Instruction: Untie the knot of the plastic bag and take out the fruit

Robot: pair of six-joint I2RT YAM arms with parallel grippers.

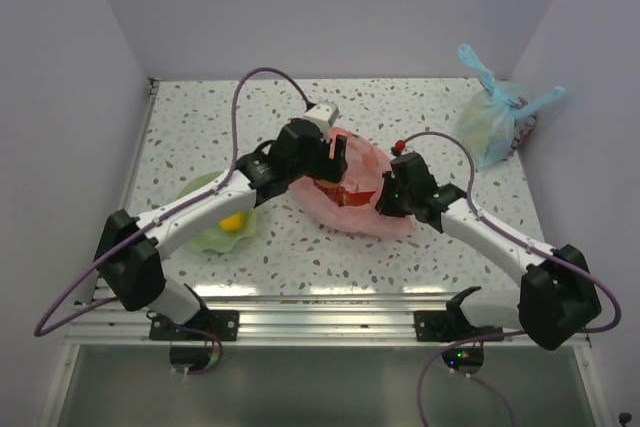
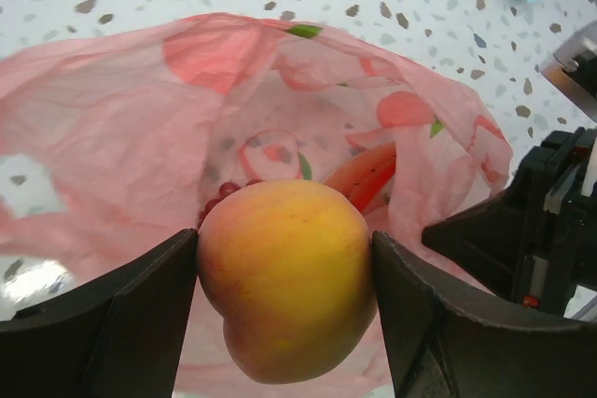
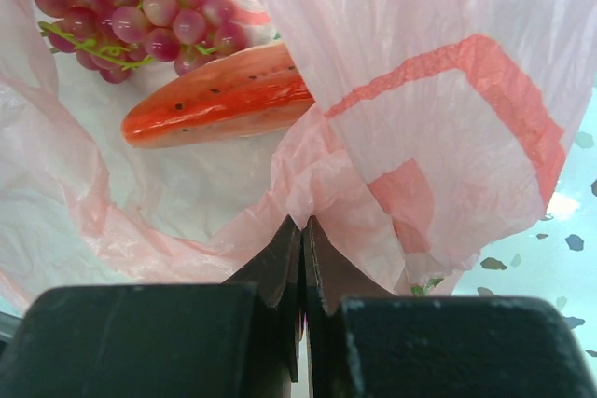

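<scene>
Since the plastic bag [image 1: 350,209] gapes open mid-counter [image 1: 330,257], the knot looks undone and taking out the fruit is the step in hand. The left jaws grip a peach [image 2: 284,286] over the bag's mouth. The right jaws are closed on the bag's rim at its 3 o'clock. The next move probably calls for carrying the peach to the green bowl [image 1: 205,243] at 8 o'clock, beside its yellow fruit [image 1: 232,221]. A watermelon slice [image 3: 219,104] and grapes [image 3: 140,20] lie inside the bag. The blue bag [image 1: 492,122] at 2 o'clock is well apart.

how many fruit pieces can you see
4: a peach held by the left gripper, a watermelon slice and grape cluster inside the pink bag, a yellow fruit in the green bowl. More may be hidden.
</scene>
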